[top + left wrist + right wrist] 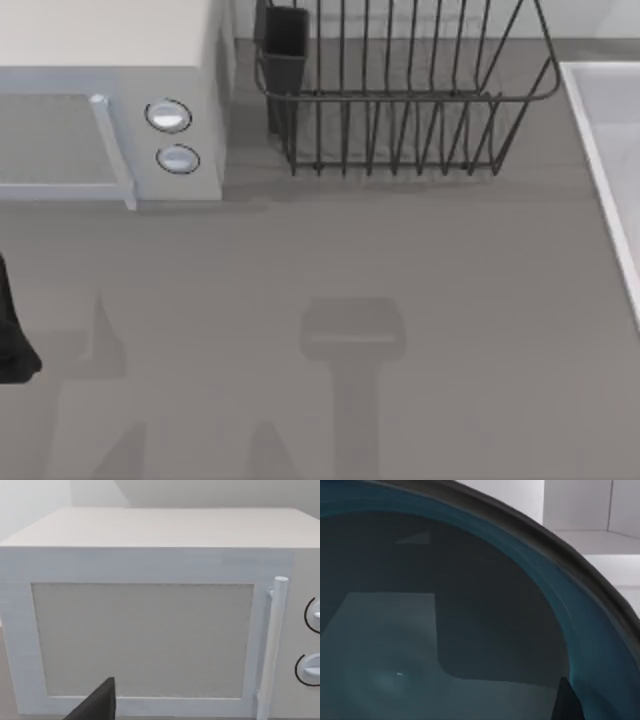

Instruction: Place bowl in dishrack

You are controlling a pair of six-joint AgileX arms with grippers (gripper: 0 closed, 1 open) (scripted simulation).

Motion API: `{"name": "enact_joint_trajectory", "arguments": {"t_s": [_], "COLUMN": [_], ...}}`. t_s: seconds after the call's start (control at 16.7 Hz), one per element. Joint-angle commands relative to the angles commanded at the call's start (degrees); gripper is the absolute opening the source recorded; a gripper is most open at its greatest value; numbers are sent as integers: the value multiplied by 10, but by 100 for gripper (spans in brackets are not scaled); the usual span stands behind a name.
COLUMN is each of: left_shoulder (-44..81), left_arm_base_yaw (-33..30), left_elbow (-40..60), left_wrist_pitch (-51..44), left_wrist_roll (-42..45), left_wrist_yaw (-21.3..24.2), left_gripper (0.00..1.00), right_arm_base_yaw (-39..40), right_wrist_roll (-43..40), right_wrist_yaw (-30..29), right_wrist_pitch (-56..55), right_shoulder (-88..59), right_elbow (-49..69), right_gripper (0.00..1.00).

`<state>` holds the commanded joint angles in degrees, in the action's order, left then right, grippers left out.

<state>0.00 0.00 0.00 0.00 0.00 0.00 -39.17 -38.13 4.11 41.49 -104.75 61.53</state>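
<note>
teal bowl (445, 630) sits hard against the right wrist camera; i can't tell whether that gripper grips it. dishrack (400, 100) stands beside the microwave (110, 110). carry it level, lowering between the bars. left arm parked.

Microwave (110, 100) parked at about 10 o'clock on the desk (400, 300), door handle (112, 150) just left of the two knobs (168, 116), one knob above the other. Dishrack (400, 90) up around 12 to 1 o'clock, just right of the microwave, utensil cup (284, 45) in its left back corner. Left pincer (12, 340) way out at 9 o'clock, in front of the microwave. Bowl (420, 605) right up against the right wrist camera.
</note>
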Motion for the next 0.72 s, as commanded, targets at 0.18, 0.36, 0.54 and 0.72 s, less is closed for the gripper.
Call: {"name": "enact_joint_trajectory", "arguments": {"t_s": [0.18, 0.36, 0.54, 0.72], "left_shoulder": [0, 0, 0, 0], "left_arm_base_yaw": [0, 0, 0, 0], "left_elbow": [0, 0, 0, 0], "left_wrist_pitch": [0, 0, 0, 0], "left_wrist_roll": [0, 0, 0, 0], "left_wrist_yaw": [0, 0, 0, 0], "left_gripper": [100, 100, 100, 100], "right_arm_base_yaw": [0, -2, -7, -9], "right_wrist_roll": [0, 0, -1, -4], "right_wrist_yaw": [0, 0, 2, 2], "right_wrist_pitch": [0, 8, 65, 173], "right_shoulder": [0, 1, 3, 9], "right_elbow": [0, 7, 64, 159], "right_gripper": [0, 0, 0, 0]}}
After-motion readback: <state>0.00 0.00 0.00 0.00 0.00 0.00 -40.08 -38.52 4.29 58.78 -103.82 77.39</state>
